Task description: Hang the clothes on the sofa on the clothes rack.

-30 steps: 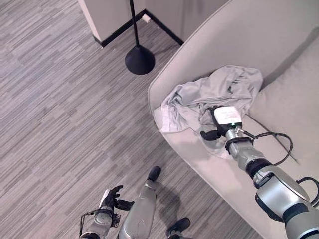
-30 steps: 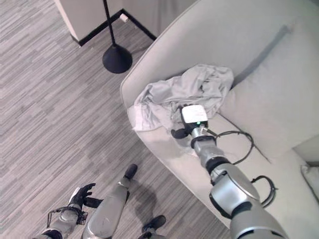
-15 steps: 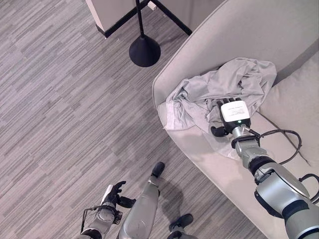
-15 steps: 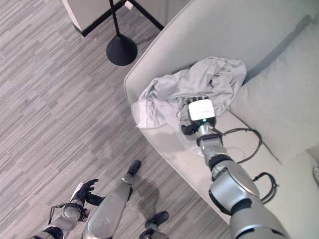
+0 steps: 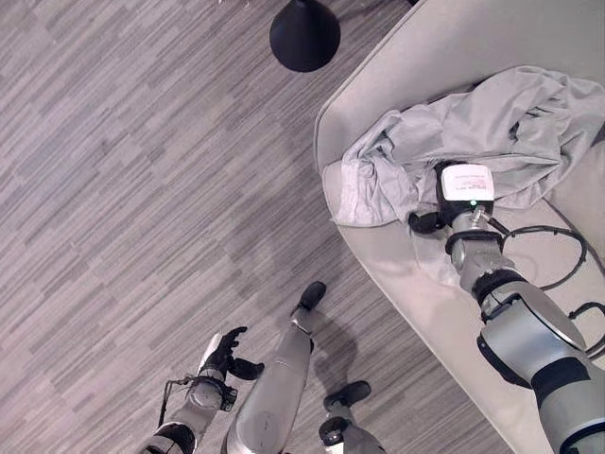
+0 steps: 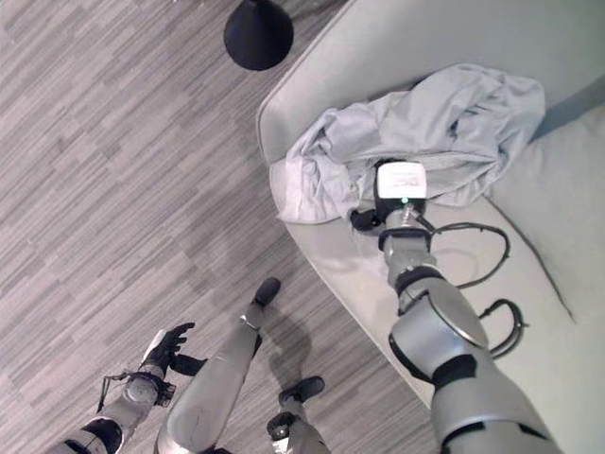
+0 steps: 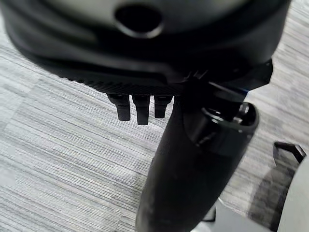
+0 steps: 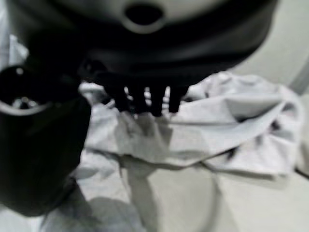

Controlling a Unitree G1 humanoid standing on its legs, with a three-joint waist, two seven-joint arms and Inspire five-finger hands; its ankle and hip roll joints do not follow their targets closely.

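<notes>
A crumpled light grey garment (image 5: 492, 123) lies on the seat of the beige sofa (image 5: 406, 284), near its armrest end. My right hand (image 5: 425, 223) rests at the garment's near edge, thumb out to the side. In the right wrist view its fingers (image 8: 145, 101) reach straight over the folds of the garment (image 8: 227, 130), open and holding nothing. My left hand (image 5: 224, 355) hangs low over the floor, far from the sofa, open and empty, with its thumb (image 7: 193, 169) standing out.
The black round base of the clothes rack (image 5: 304, 33) stands on the wood-pattern floor (image 5: 142, 189) just beyond the sofa's armrest. A back cushion (image 6: 558, 180) sits to the right of the garment.
The whole picture has shifted, so the camera has moved. My right hand stays at the garment's near edge. My left hand has barely moved.
</notes>
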